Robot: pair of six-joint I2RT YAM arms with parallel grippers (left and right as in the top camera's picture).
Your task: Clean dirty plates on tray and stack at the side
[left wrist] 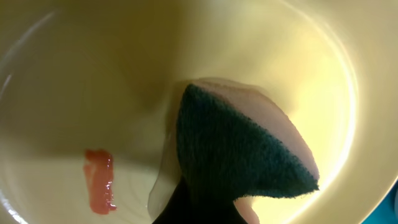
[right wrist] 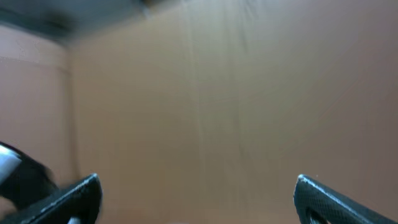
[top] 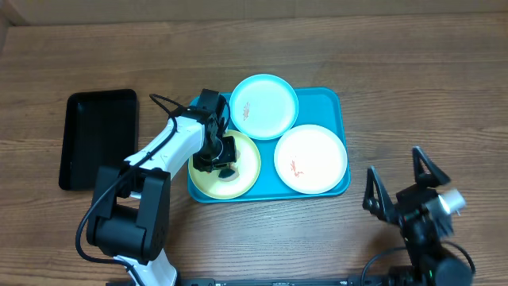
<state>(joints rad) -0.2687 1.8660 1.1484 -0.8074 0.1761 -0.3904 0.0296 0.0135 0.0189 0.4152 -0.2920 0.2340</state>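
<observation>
The turquoise tray (top: pixel 327 102) holds three plates. The light blue plate (top: pixel 263 106) is at the back and the white plate (top: pixel 311 158) at the right, each with an orange-red smear. The yellow-green plate (top: pixel 248 168) is at the front left. My left gripper (top: pixel 225 161) is down on it, shut on a dark green sponge (left wrist: pixel 239 155) that presses on the plate's inside (left wrist: pixel 74 81). An orange-red smear (left wrist: pixel 99 180) lies left of the sponge. My right gripper (top: pixel 403 181) is open and empty over bare table, right of the tray.
A smaller black tray (top: pixel 99 137) lies on the wooden table (top: pixel 413 63) to the left of the turquoise tray. The left arm reaches from the front edge across the tray's left rim.
</observation>
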